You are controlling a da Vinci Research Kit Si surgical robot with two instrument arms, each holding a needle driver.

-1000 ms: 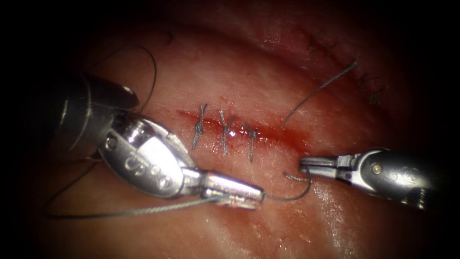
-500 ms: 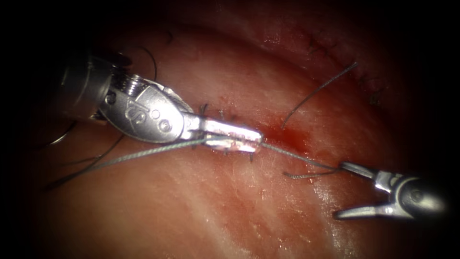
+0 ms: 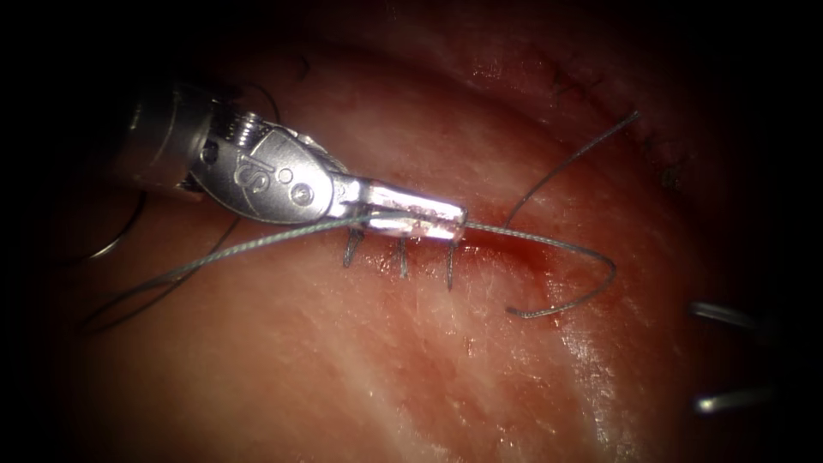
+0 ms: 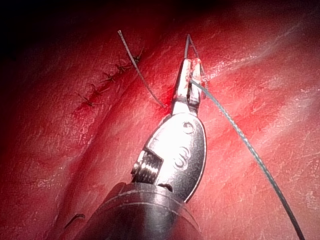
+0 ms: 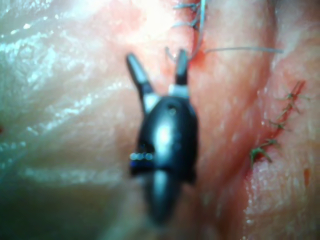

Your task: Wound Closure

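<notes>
- Left hand (image 3: 429, 220) pressed together on the thread (image 3: 257, 247), gripping it close to the tips and lying lengthwise over the cut (image 3: 493, 238).
- Three stitches (image 3: 401, 259) across the cut, their lower ends poking out below the left hand.
- Thread running from the dark left of the tissue (image 3: 411, 360) up to the left hand, out at the tip, on rightward past the right end of the cut, then curling back in an open loop to a free tip lying on the tissue.
- Right hand (image 3: 716, 356) spread wide at the right edge of the endoscope view, pinching nothing, well apart from the thread loop.
- Red fluid (image 3: 519, 249) pooled at the right end of the cut.
- Loose end (image 3: 570, 163) of thread rising from the cut toward the upper right; old seam (image 3: 664, 167) of dark stitches farther right.
- Thin bright arc (image 3: 120, 244) at far left beside the left shaft, possibly the needle; cannot tell, nor whether in the tissue.
- From the left wrist: left hand (image 4: 194, 64) clamped, thread (image 4: 240, 140) crossing it and trailing off as a braided strand; old seam (image 4: 107, 80) beyond, loose end (image 4: 137, 67) slanting beside it.
- From the right wrist: right hand (image 5: 157, 67) splayed and holding nothing, thread (image 5: 200, 25) just beyond one tip, old seam (image 5: 275, 130) off to the side.
</notes>
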